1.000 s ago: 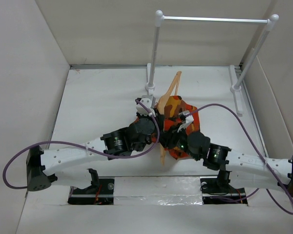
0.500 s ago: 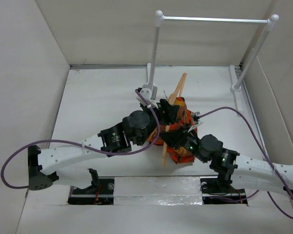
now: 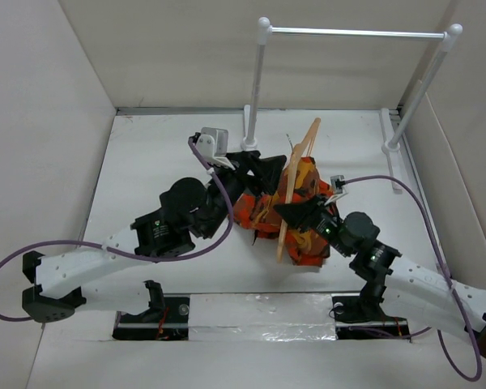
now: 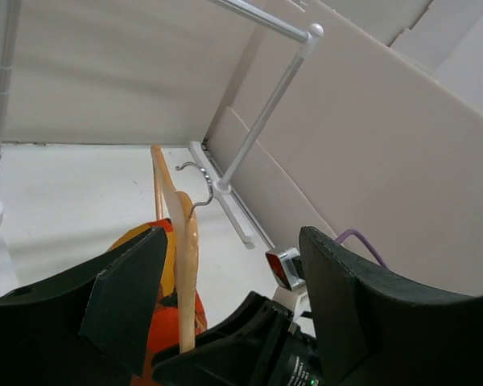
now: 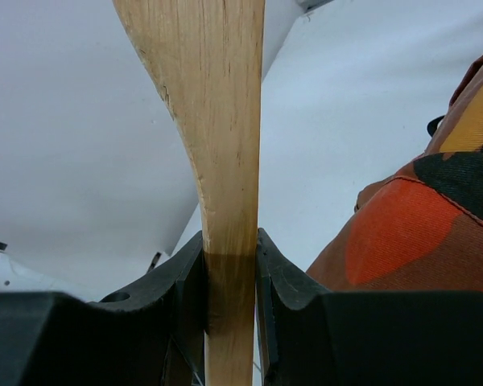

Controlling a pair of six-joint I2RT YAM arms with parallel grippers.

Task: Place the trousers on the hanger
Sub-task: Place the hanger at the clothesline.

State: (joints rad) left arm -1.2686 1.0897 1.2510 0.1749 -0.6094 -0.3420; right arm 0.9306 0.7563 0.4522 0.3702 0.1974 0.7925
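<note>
The hanger [image 3: 298, 186], slim tan wood with a thin metal hook, is held up, tilted, over the middle of the table. My right gripper [image 3: 296, 215] is shut on its wooden arm; the right wrist view shows the hanger [image 5: 225, 121] pinched between my right gripper's [image 5: 229, 305] black fingers. The orange-red camouflage trousers [image 3: 259, 212] are bunched around and under the hanger, and they also fill the right side of the right wrist view [image 5: 419, 233]. My left gripper [image 3: 263, 173] hovers just left of the hanger, open [image 4: 233, 314] and holding nothing, with the hanger [image 4: 185, 265] and trousers [image 4: 163, 342] beyond it.
A white tube rack [image 3: 352, 32] with ball-capped posts stands at the back, its left foot [image 3: 249, 147] close behind my left gripper. White walls enclose the table on three sides. Purple cables loop from both arms.
My left gripper has opened partway and risen, off the trousers. My right gripper has shifted right with the hanger, swinging its hook end toward the back right.
</note>
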